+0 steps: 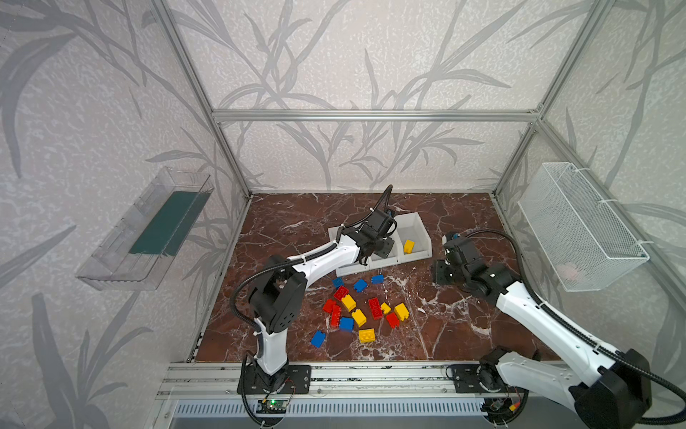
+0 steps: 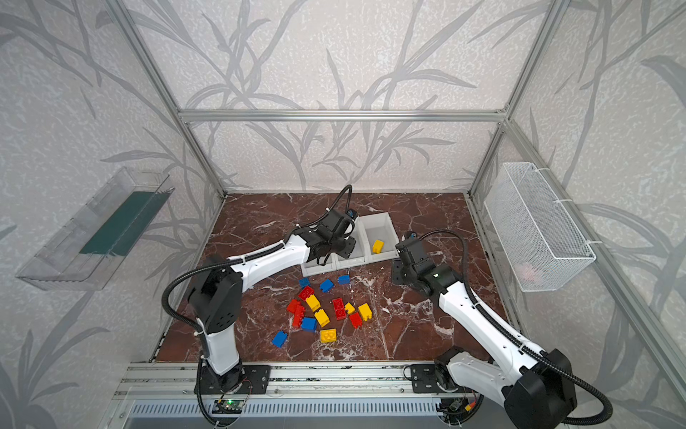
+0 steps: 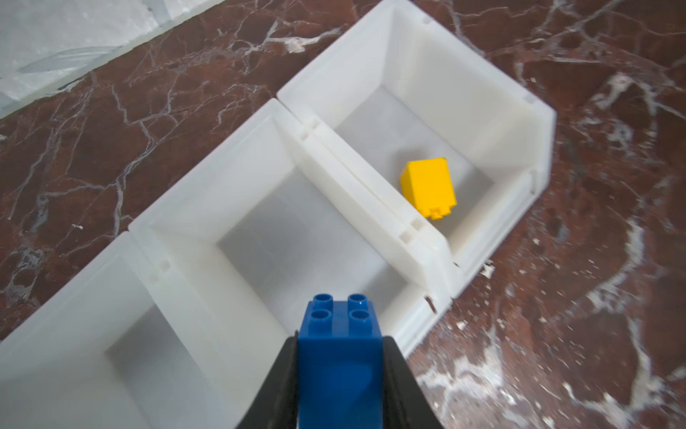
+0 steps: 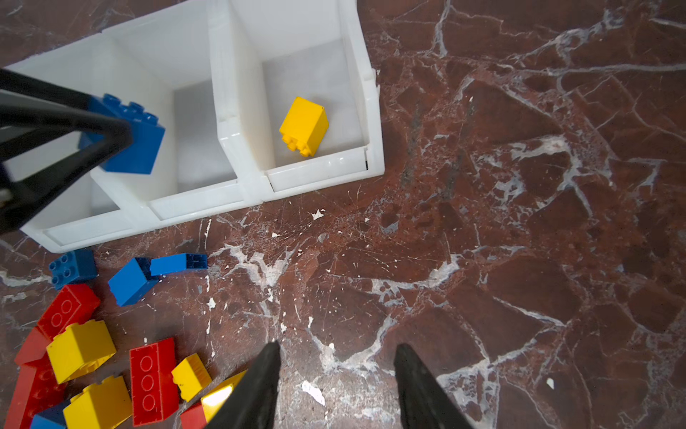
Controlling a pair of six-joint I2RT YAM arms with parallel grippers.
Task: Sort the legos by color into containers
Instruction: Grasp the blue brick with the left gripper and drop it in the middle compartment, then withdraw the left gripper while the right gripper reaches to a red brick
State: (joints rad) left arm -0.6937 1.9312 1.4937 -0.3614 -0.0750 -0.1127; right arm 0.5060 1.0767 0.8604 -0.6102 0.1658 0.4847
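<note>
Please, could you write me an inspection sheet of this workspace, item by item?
Surface: marble table, dark red, white veins.
Job's things: three white bins in a row; one yellow brick in an end bin; blue brick held above the bins; red, yellow and blue loose bricks in front of them.
Clutter: small white flecks on the table; chips or pattern, cannot tell.
Grippers: left gripper shut on the blue brick; right gripper open, empty, over bare table.
Cables: black hoses loop along both arms, clear of the bricks.
Surroundings: patterned walls, metal frame, clear tray on one wall, wire basket on the opposite one.
</note>
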